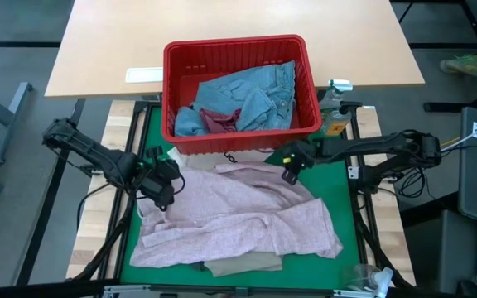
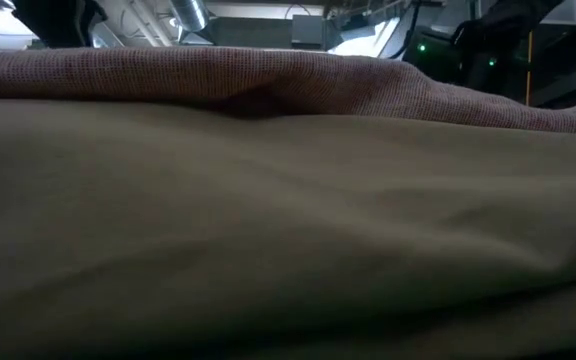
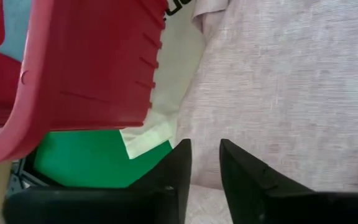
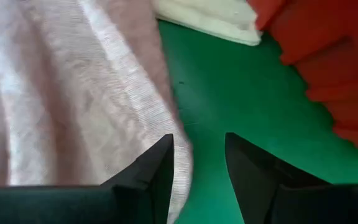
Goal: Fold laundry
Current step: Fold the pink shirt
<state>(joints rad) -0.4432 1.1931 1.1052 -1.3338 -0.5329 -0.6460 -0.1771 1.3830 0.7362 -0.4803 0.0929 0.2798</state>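
- One beige garment (image 1: 243, 266): nearest the front edge of the table, mostly covered, a strip showing from under the pink top. In the low view it fills the foreground.
- One mottled pink top (image 1: 238, 215): spread crumpled over the green mat (image 1: 348, 207), lying across the beige garment and reaching back almost to the basket.
- Left gripper (image 1: 162, 197): at the pink top's left edge, high above the cloth. In the left wrist view the two fingers (image 3: 244, 180) stand a narrow gap apart, with pink cloth visible beyond the gap. No cloth is pinched.
- Right gripper (image 1: 290, 174): at the pink top's rear right edge, just in front of the basket. In the right wrist view its fingers (image 4: 157, 168) stand apart; one finger lies at the hem of the pink top, the other over bare green mat. Nothing is seen between them.
- One white cloth item (image 4: 213, 18): flat on the mat between the pink top and the basket, black lettering partly showing in the high view.
- One red basket (image 1: 238, 51): at the rear of the mat, holding light blue jeans (image 1: 251, 95) and one dark red piece (image 1: 220, 121) beside them.
- One tan table (image 1: 222, 25): behind the basket, one white flat object (image 1: 143, 74) on its near edge.
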